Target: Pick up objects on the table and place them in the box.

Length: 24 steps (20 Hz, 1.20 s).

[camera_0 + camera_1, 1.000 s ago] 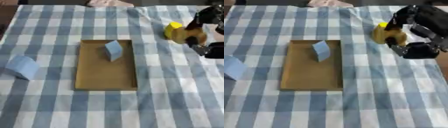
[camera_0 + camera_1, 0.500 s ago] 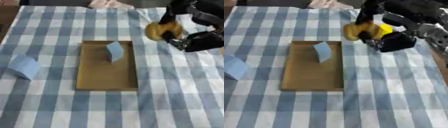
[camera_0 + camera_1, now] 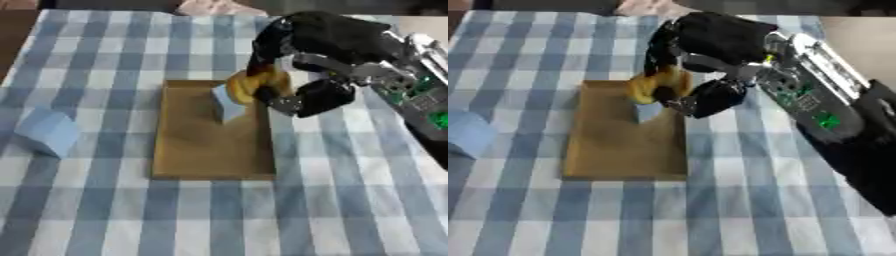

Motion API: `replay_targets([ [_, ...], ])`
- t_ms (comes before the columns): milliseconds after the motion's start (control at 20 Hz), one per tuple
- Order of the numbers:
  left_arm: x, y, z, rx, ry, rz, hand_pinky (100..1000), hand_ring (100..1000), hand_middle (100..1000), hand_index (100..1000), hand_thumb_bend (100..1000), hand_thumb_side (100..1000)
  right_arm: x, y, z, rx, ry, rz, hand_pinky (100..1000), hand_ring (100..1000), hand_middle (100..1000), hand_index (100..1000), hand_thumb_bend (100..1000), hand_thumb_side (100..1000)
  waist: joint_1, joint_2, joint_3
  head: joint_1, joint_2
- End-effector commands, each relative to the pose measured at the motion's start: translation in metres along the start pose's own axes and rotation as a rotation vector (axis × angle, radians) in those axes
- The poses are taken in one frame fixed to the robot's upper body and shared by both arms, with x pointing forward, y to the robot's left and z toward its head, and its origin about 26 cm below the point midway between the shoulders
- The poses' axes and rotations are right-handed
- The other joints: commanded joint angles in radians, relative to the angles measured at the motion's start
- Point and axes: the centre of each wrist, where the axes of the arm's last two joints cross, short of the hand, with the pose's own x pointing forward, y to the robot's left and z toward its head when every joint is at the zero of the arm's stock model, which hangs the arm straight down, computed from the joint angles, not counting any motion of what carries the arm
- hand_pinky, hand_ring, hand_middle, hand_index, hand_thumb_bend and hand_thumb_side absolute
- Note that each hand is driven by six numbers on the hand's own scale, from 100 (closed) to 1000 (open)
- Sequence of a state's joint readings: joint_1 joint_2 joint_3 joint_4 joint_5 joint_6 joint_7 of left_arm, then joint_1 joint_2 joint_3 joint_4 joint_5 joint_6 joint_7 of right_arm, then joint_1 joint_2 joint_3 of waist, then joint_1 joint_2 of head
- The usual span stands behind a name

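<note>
Your right hand (image 3: 302,75) has its fingers curled round a yellow object (image 3: 254,84) and holds it above the near-side upper corner of the box (image 3: 206,150), a shallow brown tray lying on the checked tablecloth (image 3: 367,200). The object sits beneath the hand's fingers, on the side facing the box, and appears clear of the tray floor; contact cannot be confirmed from these views. The left hand is not in view.

To complete this step well:

1. Carry the hand further over the tray before you release. At present the object hangs at the tray's edge nearest the hand, so a release here risks it landing on the rim or rolling out.
2. Mind the blue block (image 3: 226,102) already standing in the box, just beside and partly below the yellow object. Aim for the bare tray floor toward you from that block, to avoid knocking it over.
3. Lower the hand until the object is close to the floor, then straighten the fingers.
4. Lift straight up before you withdraw.

Item count:

- Boxes: one.
- Yellow objects: two. One is in the right hand; the other is on the cloth, mostly hidden behind the right arm.
- Blue blocks: two. One is in the box; the second blue block (image 3: 48,131) rests on the cloth well apart from the hand, to the left of the box.
</note>
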<state>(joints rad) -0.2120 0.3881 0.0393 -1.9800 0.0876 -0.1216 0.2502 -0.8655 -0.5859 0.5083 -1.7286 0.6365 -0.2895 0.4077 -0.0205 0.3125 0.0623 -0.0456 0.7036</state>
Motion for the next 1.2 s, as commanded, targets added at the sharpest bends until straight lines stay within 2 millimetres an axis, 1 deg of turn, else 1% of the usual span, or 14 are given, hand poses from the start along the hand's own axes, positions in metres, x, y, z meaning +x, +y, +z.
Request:
replay_targets([
  [50, 0.008, 0.002, -0.005, -0.015, -0.033, -0.003, 849, 743, 717, 794, 100, 722, -0.004, 0.006, -0.008, 0.019, 0.002, 0.033, 717, 537, 420, 560, 100, 202, 0.002, -0.017, 0.002, -0.004, -0.001],
  [350, 0.008, 0.001, -0.005, -0.014, -0.032, 0.0, 850, 744, 718, 794, 100, 724, -0.012, 0.037, -0.014, 0.069, 0.03, 0.049, 717, 555, 438, 573, 100, 231, 0.001, -0.012, 0.005, -0.004, -0.002],
  [450, 0.008, 0.001, -0.005, -0.014, -0.031, 0.0, 850, 744, 718, 794, 100, 726, -0.013, 0.046, -0.014, 0.093, 0.033, 0.055, 723, 575, 472, 619, 100, 236, 0.001, -0.01, 0.006, -0.004, -0.002],
  [500, 0.008, 0.001, -0.005, -0.014, -0.03, 0.0, 850, 744, 718, 794, 100, 726, -0.013, 0.049, -0.013, 0.104, 0.031, 0.059, 730, 607, 509, 668, 100, 244, 0.001, -0.01, 0.005, -0.003, -0.002],
  [550, 0.008, 0.001, -0.005, -0.014, -0.03, 0.0, 850, 744, 718, 794, 100, 726, -0.013, 0.05, -0.013, 0.115, 0.027, 0.062, 733, 634, 536, 699, 100, 236, 0.001, -0.009, 0.005, -0.003, -0.001],
  [700, 0.008, 0.001, -0.005, -0.015, -0.031, 0.001, 850, 745, 718, 794, 100, 726, -0.009, 0.049, -0.01, 0.143, 0.006, 0.063, 761, 717, 615, 790, 100, 229, 0.001, -0.009, 0.003, 0.0, 0.0],
  [750, 0.008, 0.001, -0.005, -0.015, -0.031, 0.001, 850, 745, 718, 794, 100, 726, -0.008, 0.048, -0.009, 0.152, -0.002, 0.061, 774, 751, 654, 818, 100, 227, 0.001, -0.008, 0.002, 0.001, -0.001],
  [800, 0.008, 0.001, -0.005, -0.015, -0.03, 0.001, 850, 745, 718, 794, 100, 727, -0.006, 0.045, -0.009, 0.162, -0.01, 0.06, 789, 784, 699, 843, 100, 277, 0.0, -0.008, 0.001, 0.002, 0.0],
  [900, 0.008, 0.0, -0.005, -0.015, -0.03, 0.002, 851, 746, 719, 794, 100, 728, -0.002, 0.04, -0.007, 0.174, -0.024, 0.064, 851, 907, 823, 914, 100, 429, 0.0, -0.009, -0.001, 0.003, 0.0],
  [950, 0.008, 0.0, -0.005, -0.017, -0.029, 0.002, 851, 746, 719, 794, 100, 728, 0.0, 0.037, -0.006, 0.178, -0.028, 0.068, 870, 935, 846, 930, 100, 467, 0.0, -0.009, -0.002, 0.004, 0.0],
  [1050, 0.008, 0.0, -0.005, -0.019, -0.029, 0.002, 851, 746, 719, 794, 100, 727, 0.002, 0.032, -0.005, 0.18, -0.027, 0.075, 902, 972, 881, 958, 100, 515, -0.001, -0.01, -0.003, 0.005, 0.0],
  [1200, 0.008, 0.0, -0.005, -0.019, -0.029, 0.002, 851, 746, 719, 794, 100, 726, 0.004, 0.028, -0.002, 0.176, -0.017, 0.083, 916, 991, 911, 979, 100, 559, -0.001, -0.013, -0.005, 0.006, 0.0],
])
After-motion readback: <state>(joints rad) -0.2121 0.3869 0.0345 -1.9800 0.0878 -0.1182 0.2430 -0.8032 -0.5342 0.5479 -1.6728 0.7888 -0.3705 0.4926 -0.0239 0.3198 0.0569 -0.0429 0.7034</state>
